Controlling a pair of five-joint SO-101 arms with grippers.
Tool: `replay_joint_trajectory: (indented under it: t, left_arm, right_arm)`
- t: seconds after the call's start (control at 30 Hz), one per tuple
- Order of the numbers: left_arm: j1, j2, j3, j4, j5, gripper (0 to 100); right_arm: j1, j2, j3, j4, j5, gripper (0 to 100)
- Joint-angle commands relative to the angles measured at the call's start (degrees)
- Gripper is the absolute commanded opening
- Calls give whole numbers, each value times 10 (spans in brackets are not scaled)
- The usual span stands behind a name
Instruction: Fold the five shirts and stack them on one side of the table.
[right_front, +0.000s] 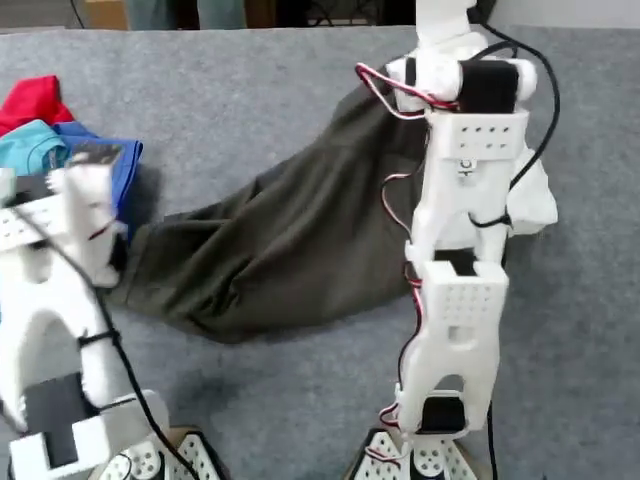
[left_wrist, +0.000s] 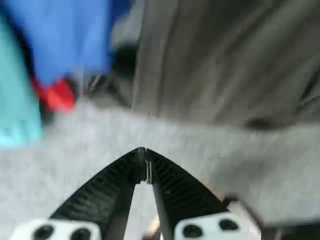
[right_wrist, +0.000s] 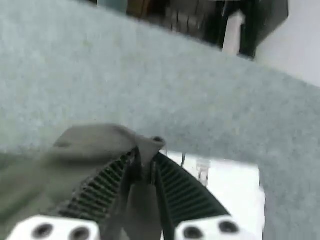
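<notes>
Olive shirt (right_front: 290, 240) pinched by right end effector (right_wrist: 145, 161) while left end effector (left_wrist: 143, 157) sits closed

grey felt-covered table (right_front: 250, 90), wooden piece at its far edge (right_front: 100, 12), dark shelving behind (right_wrist: 190, 20)

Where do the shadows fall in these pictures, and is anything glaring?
High view: soft, even light; faint shadows lie on the grey table cover near the front and under the lower edge of the olive shirt. Left wrist view: a dark shadow fills the gap between the blue shirt and the olive shirt. Right wrist view: the white cloth is brightest, with no glare.
</notes>
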Motion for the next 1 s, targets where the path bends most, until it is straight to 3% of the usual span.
replay_joint_trajectory:
  t: [0.0, 0.23, 0.43, 0.5, 0.67, 0.97]
  left_arm:
    - [64, 48, -71, -74, 108, 96]
    - [141, 359, -377, -5, 242, 94]
    - [153, 581, -736, 123, 375, 102]
    - [150, 634, -815, 125, 413, 145]
    - [160, 675, -885, 123, 487, 198]
    - [182, 711, -880, 124, 522, 198]
  right_arm:
    - [15, -52, 135, 2, 4, 15]
    - [19, -61, 362, -15, 8, 14]
    - [27, -65, 544, -211, 4, 14]
    - [25, -63, 592, -275, -6, 14]
    - [25, -65, 681, -420, -21, 14]
    - [19, -65, 688, -477, -62, 14]
